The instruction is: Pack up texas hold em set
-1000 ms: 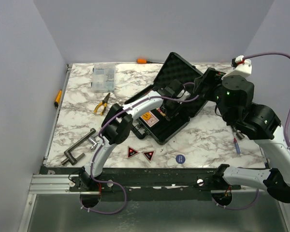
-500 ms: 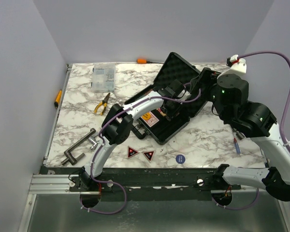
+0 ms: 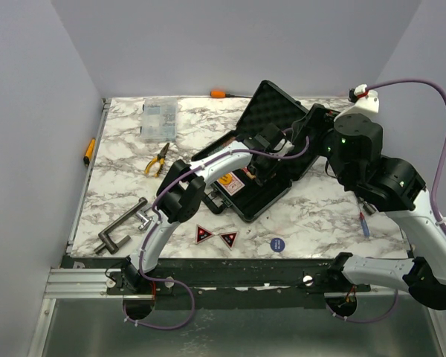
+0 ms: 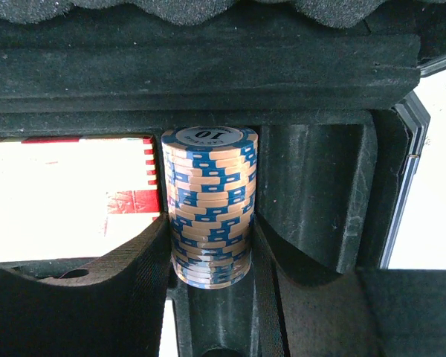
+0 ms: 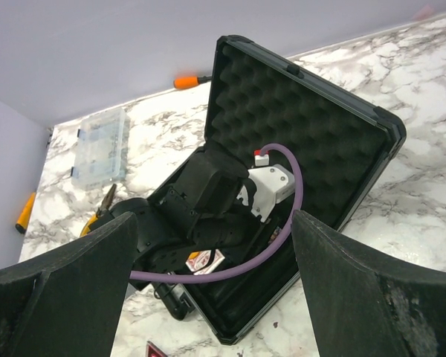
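White-marbled desk (image 3: 320, 216) walled in pale lilac, black briefcase (image 5: 305, 134) open mid-desk, left pincer (image 4: 210, 223) inside pinching a blue-tan chip stack (image 4: 210, 186), red-and-white card deck (image 3: 225, 179) beside it, right pincer (image 5: 215, 223) spread wide

Diffuse overhead light covers the white marble-patterned table (image 3: 320, 216) with soft shadows. In the left wrist view the grey foam lining (image 4: 312, 193) is dim and the red-striped card deck (image 4: 67, 201) is overexposed. In the right wrist view the near black fingers (image 5: 59, 297) are blurred.
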Available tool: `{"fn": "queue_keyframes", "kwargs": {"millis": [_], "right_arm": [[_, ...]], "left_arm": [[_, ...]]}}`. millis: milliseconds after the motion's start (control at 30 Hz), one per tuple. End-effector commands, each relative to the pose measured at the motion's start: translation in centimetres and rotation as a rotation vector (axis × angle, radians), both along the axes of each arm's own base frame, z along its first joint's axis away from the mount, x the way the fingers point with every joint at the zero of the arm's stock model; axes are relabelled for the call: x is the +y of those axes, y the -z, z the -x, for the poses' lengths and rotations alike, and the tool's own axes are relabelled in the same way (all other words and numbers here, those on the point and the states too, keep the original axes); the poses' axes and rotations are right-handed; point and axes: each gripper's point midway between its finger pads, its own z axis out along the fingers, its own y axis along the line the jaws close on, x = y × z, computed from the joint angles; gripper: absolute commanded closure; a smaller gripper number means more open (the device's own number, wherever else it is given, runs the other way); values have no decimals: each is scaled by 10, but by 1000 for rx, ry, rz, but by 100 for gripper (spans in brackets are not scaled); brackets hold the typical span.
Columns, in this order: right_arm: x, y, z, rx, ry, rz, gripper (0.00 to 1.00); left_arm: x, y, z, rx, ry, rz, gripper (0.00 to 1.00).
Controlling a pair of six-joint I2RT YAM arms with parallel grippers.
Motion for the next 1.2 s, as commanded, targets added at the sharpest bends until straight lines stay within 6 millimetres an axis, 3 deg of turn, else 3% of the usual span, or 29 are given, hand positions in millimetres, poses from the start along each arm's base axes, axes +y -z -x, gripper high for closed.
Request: {"fn": "queue_keyframes", "kwargs": {"millis": [0, 500, 633, 767, 867, 1067, 1167], "right_arm": [[2, -1, 4, 16, -14, -18, 13], [3, 1, 10, 44, -15, -68, 13], [2, -1, 11, 48, -12, -79, 13], [0, -1, 13, 52, -3, -94, 13], [-3, -2, 13, 49, 7, -94, 14], [-12, -9, 12, 18, 41, -80, 13], [-15, -10, 12, 8, 51, -75, 13]], "left_arm": [[-8, -29, -7, -69, 1, 58, 65], [-10, -31, -3, -65, 8, 77, 63], [-8, -34, -5, -82, 2, 84, 54], [-8, -41, -5, -95, -28, 102, 37], [-6, -51, -5, -113, -36, 120, 3], [6, -93, -9, -207, -85, 159, 2], [24, -118, -14, -288, -162, 157, 1]]}}
